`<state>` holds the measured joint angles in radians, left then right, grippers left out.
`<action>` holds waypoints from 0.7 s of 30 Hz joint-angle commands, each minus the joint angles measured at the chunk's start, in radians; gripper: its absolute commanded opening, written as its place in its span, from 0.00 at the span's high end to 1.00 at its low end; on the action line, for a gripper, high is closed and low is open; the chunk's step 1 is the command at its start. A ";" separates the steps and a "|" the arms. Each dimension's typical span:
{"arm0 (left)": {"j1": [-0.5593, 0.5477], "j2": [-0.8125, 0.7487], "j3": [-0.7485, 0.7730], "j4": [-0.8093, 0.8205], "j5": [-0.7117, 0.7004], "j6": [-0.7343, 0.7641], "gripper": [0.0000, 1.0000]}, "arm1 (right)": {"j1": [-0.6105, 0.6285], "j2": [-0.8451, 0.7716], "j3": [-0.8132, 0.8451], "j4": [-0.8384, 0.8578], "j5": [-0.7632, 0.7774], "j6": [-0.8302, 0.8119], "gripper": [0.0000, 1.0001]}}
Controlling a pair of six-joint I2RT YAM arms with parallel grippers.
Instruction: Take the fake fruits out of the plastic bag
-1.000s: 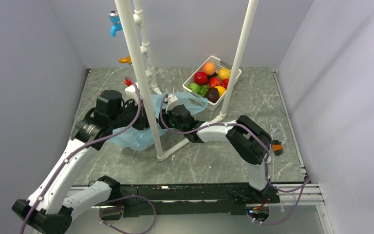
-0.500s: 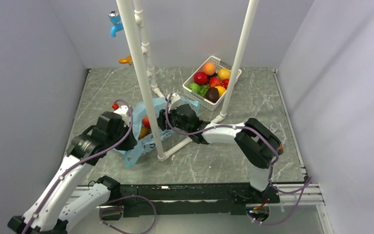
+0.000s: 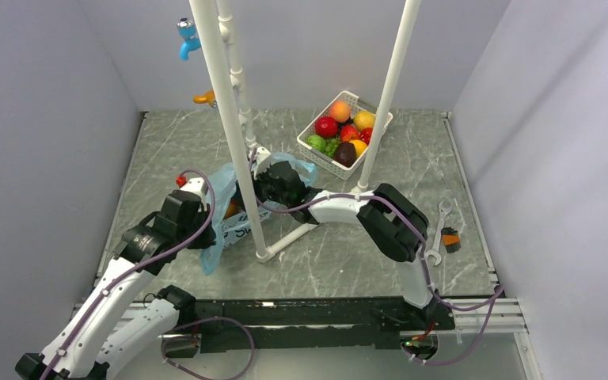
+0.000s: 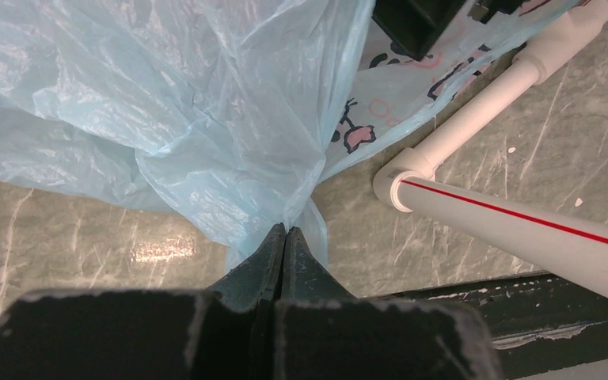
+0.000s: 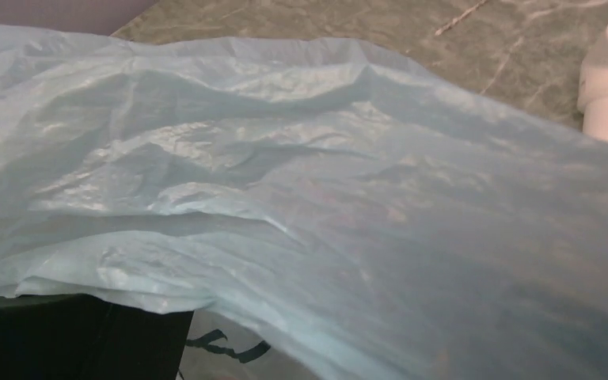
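The plastic bag [image 3: 220, 198] lies left of centre against the white pipe frame [image 3: 241, 170], with one orange fake fruit [image 3: 230, 210] glimpsed inside. The left gripper [image 4: 285, 235] pinches its near end, so tipping-out seems in hand and lifting that end should come next. Only the left wrist view shows that pinch; the right wrist view shows just film, but the right gripper [image 3: 261, 187] is spread.

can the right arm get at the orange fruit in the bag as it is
Probably not cleanly. The right gripper is at the plastic bag, but its wrist view shows only blue film draped across it. The orange fruit shows on the other side of the white pipe.
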<state>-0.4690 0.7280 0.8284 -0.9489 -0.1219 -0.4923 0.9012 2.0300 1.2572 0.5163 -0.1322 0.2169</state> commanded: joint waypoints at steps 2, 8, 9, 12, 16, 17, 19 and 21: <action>0.000 0.016 0.000 0.055 0.011 -0.005 1.00 | 0.006 0.068 0.104 0.029 0.012 -0.080 0.12; 0.000 0.037 -0.004 0.094 0.044 -0.002 1.00 | 0.037 0.150 0.169 0.055 0.080 -0.180 0.02; 0.000 0.042 -0.006 0.102 0.051 -0.004 1.00 | 0.044 0.162 0.180 0.055 0.092 -0.201 0.01; 0.000 0.059 -0.002 0.113 0.067 -0.011 1.00 | 0.064 0.169 0.193 0.047 0.126 -0.266 0.00; 0.000 0.077 0.037 0.110 0.081 0.020 1.00 | 0.063 0.121 0.134 0.055 0.211 -0.219 0.00; 0.000 0.082 0.059 0.103 0.075 0.033 1.00 | 0.062 0.102 0.126 0.038 0.270 -0.194 0.00; 0.000 0.091 0.115 0.090 0.075 0.074 1.00 | 0.062 0.064 0.106 -0.002 0.393 -0.145 0.00; 0.001 0.100 0.184 0.070 0.103 0.139 1.00 | 0.060 0.018 0.107 -0.108 0.557 -0.049 0.01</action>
<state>-0.4690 0.8249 0.8707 -0.8913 -0.0601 -0.4564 0.9585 2.1773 1.3735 0.4973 0.1276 0.0528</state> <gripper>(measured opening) 0.009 0.994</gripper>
